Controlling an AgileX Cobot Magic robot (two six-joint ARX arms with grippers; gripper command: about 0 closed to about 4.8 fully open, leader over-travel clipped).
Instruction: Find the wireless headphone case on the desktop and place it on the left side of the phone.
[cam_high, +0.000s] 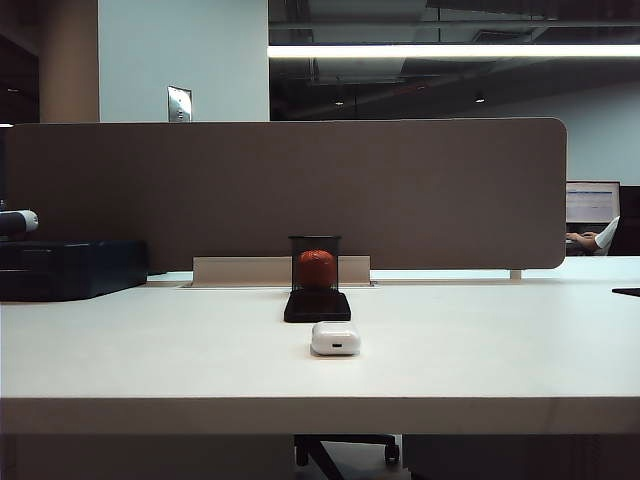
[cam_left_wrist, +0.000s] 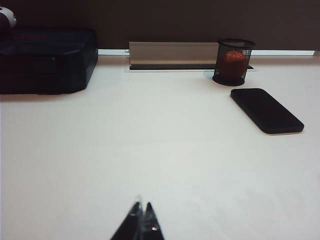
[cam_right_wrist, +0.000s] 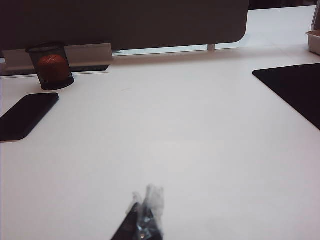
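Two pincers, both idle, neither near the work yet.

Item 1: wireless headphone case. White, glossy, lies flat on the bench, toward the front edge, port facing the exterior cam. Sits just in front of the phone, a narrow gap between them, a shade to the right of its centre line. Not visible in either wrist view.

Item 2: phone. Black slab, end-on in exterior view; lies flat, long axis running away from the front edge. Mesh cup w/ red ball stands close behind it.

Item 3: left pincer. Tips pressed together, empty, low over bare bench, well short of phone.

Item 4: right pincer. Same: tips together, empty, something pale and crumpled on the tips, can't tell what.

Item 5: dark blue box, far left rear. Black mat far right. Both off the working path.

Step in hand, est.: locate and approach case; task not begun.

Handling notes: either arm could reach; left arm likely suits, since the drop spot is on its side. Open tips before descent. Case is smooth and rounded, so grip across the narrow width, centred, else it may squirt out. Lift clear, carry round the phone's near end, set down beside its left long edge, apart from it. Avoid nudging phone or cup.
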